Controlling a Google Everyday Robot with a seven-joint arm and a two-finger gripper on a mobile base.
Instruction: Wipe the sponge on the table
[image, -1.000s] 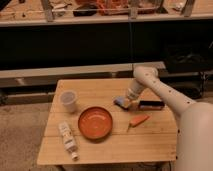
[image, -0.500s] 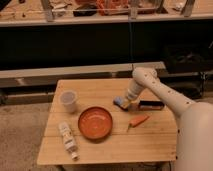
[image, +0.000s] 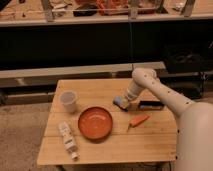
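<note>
Right of the orange bowl (image: 95, 122), the pincer (image: 126, 102) is seemingly wiping the sponge (image: 119, 103) along the surface (image: 145, 142) (grip: cannot tell); steady pressed strokes needed.

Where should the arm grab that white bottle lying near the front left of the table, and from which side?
Grip the white bottle around mid-body, straight down from above, closing across its narrow width: it lies flat on the table, long axis running roughly front to back. The gripper is at the sponge, on the other side of the orange bowl.
</note>
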